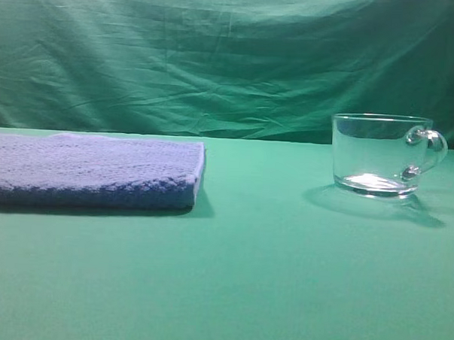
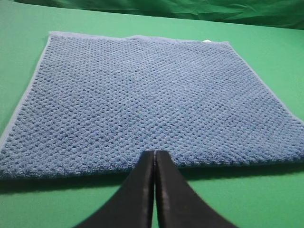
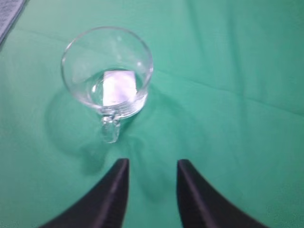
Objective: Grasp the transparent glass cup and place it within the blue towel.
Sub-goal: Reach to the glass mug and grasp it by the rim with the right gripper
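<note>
**Glass cup stands apart from the towel, both grippers free**

A wide, short transparent glass cup (image 1: pixel 380 155) with a thick base and a rounded loop handle stands upright on the green cloth-covered table (image 1: pixel 267 277), toward the right edge of the exterior view, its handle pointing right. It is empty. A thick, folded blue-purple towel (image 1: pixel 91 172) with a nubby woven texture lies flat toward the left edge, well apart from the cup, with bare green cloth between them. A wrinkled green backdrop (image 1: pixel 232 57) hangs behind the table.

In the right wrist view, the right gripper (image 3: pixel 152 175) hovers just short of the cup (image 3: pixel 107 71), its two black fingers spread with a clear gap between them and nothing held; the cup's handle points toward that gap.

In the left wrist view, the left gripper (image 2: pixel 155 164) sits at the near edge of the towel (image 2: pixel 142 95), its black fingers pressed together, gripping nothing.
</note>
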